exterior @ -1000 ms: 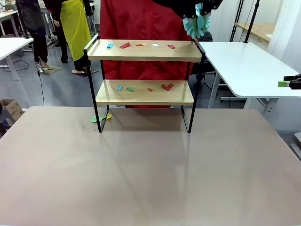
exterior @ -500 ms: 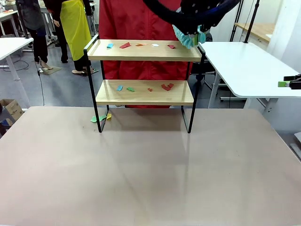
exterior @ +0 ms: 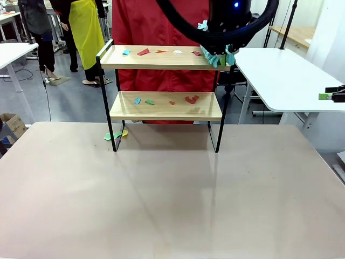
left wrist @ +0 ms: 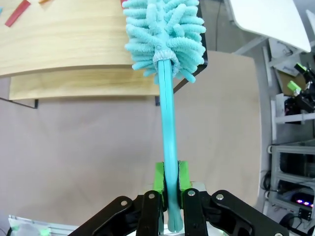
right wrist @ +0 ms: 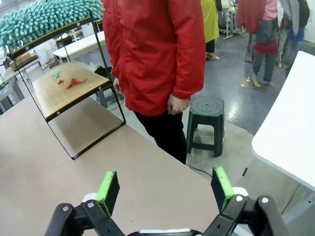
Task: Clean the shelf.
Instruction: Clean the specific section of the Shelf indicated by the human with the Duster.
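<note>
Clamping the left gripper [left wrist: 171, 178] shut on the thin teal plastic handle [left wrist: 168, 123] of a fluffy teal chenille duster [left wrist: 165, 34], with green-padded fingers [left wrist: 158, 177] pressing the handle from both sides. Reaching in from above on the black wrist and holding the duster head at the right end of the top board [left wrist: 64, 44], right by the raised side rail. Lying along that rail in the right wrist view, though not showing clearly whether it is touching the wood.

Finding the shelf [exterior: 167, 61], a small two-tier rack of light wooden boards on a thin black metal frame, standing upright on the far middle of the beige bench [exterior: 172, 205]. Standing directly in front of a person in a red jacket [exterior: 161, 21].

Noting small coloured paper scraps [exterior: 143, 52] spread along the top board: blue, red, orange, white and red again from left to right, the last red one lying just beside the duster. Noting further scraps [exterior: 191, 99] on the lower board [exterior: 161, 112], blue, green and red. Noting also a green and yellow pair [exterior: 116, 135] lying on the bench at the shelf's front left leg.

Holding the right gripper [right wrist: 165, 188] with fingers spread wide above the bench's edge, with nothing between the green pads. Pointing toward the shelf's end and the person, with a hand [right wrist: 177, 104] hanging near a dark round plastic stool [right wrist: 209, 105].
</note>
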Controlling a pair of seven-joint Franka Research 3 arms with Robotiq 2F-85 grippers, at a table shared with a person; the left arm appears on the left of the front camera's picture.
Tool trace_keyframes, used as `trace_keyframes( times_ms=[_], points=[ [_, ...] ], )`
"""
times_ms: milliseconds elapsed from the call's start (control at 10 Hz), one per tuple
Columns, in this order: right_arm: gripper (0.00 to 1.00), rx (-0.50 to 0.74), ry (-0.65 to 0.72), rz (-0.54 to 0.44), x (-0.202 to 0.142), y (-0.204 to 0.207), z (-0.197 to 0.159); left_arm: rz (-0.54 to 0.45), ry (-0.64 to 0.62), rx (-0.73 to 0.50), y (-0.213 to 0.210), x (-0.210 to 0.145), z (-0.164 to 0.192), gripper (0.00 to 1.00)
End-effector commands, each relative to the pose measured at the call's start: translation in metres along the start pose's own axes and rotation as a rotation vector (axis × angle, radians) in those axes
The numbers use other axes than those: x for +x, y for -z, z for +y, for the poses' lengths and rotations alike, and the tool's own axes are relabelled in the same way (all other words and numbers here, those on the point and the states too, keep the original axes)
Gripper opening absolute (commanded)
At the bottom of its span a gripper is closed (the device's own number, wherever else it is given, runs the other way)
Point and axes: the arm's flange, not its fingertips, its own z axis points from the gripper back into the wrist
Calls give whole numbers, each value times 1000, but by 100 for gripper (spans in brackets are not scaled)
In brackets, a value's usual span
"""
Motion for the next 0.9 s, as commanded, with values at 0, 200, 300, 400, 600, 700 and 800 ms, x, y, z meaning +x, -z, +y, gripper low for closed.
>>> trace_keyframes(
  times_ms=[0,200,300,400,600,700,800],
  points=[
    [100,1,-3,2,1,0,2,31,-6,2,-1,1,16,13],
    [100,1,-3,2,1,0,2,36,-20,16,-3,6,27,13],
    [100,1,-3,2,1,0,2,40,-25,44,-3,9,35,13],
    [100,1,-3,2,1,0,2,43,-38,67,-2,11,46,13],
    [100,1,-3,2,1,0,2,34,-66,119,-7,15,72,13],
    [100,1,-3,2,1,0,2,24,-84,160,-10,18,87,13],
    [100,1,-3,2,1,0,2,14,-98,199,-15,19,103,13]
  ],
)
